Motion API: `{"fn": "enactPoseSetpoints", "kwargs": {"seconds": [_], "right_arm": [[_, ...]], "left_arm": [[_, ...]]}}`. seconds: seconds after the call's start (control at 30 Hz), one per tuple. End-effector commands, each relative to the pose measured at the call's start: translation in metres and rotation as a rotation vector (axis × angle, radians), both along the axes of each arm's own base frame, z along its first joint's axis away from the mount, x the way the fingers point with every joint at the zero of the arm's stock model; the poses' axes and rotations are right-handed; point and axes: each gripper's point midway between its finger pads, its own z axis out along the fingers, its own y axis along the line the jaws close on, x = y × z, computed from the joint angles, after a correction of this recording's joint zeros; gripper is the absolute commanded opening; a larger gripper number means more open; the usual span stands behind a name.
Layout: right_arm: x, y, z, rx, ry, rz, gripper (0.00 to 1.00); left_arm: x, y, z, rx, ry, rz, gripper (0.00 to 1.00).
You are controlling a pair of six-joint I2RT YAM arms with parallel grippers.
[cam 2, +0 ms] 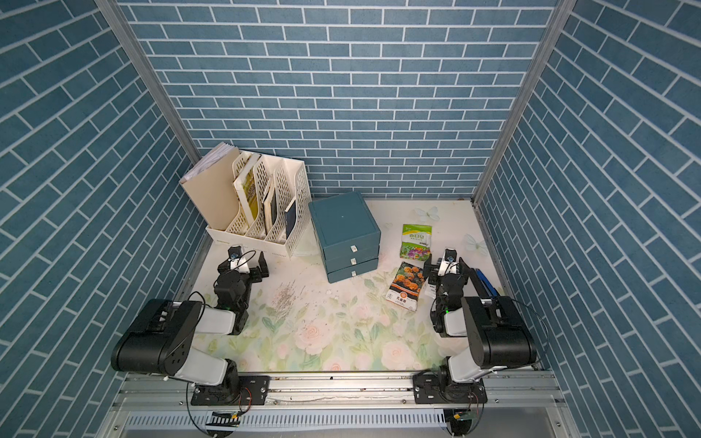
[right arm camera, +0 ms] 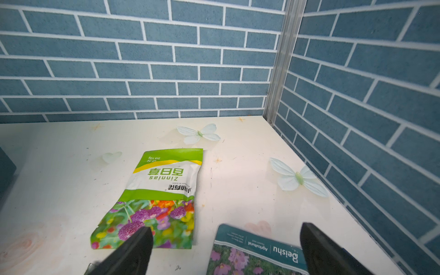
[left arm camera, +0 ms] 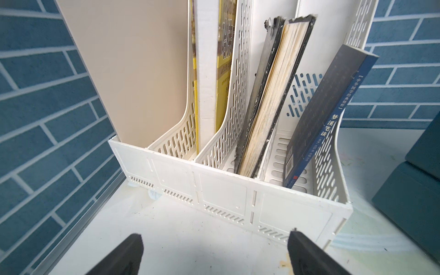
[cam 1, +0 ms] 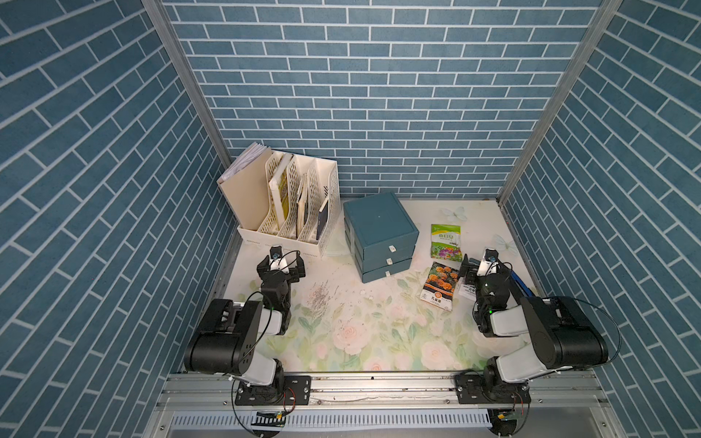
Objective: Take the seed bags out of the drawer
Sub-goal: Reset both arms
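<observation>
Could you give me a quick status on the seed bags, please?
Left gripper, right gripper open, empty. Green-white bag, marigold bag, pink-flower bag all lie on the table beside the drawer unit, drawers shut. Nothing blocking.

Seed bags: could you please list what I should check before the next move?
1. Green bag out of the drawers: ok.
2. Marigold bag out: ok.
3. Pink bag out, below the right hand: ok.
4. Right hand open, empty: ok.
5. Left hand open, empty: ok.
6. No bag left inside the shut drawers: cannot tell.
</observation>
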Motion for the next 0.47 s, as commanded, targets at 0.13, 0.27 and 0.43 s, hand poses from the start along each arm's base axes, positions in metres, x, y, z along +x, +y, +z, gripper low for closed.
{"fn": "enactPoseSetpoints", "kwargs": {"seconds": [0.13, 0.27, 0.43], "right_arm": [[0.0, -0.0016, 0.0051, -0.023, -0.023, -0.01, 1.0], [0.0007, -0.0014, 0.0044, -0.023, -0.019, -0.008, 1.0], [0.0008, -0.0012, 0.0045, -0.022, -0.019, -0.006, 1.0]], "left_arm": [[0.0008, 0.0011, 0.0053, -0.021, -0.028, -0.007, 1.0], [0.001, 0.0015, 0.005, -0.021, -0.028, -0.006, 1.0], [0.001, 0.0015, 0.0052, -0.02, -0.028, -0.007, 1.0]]}}
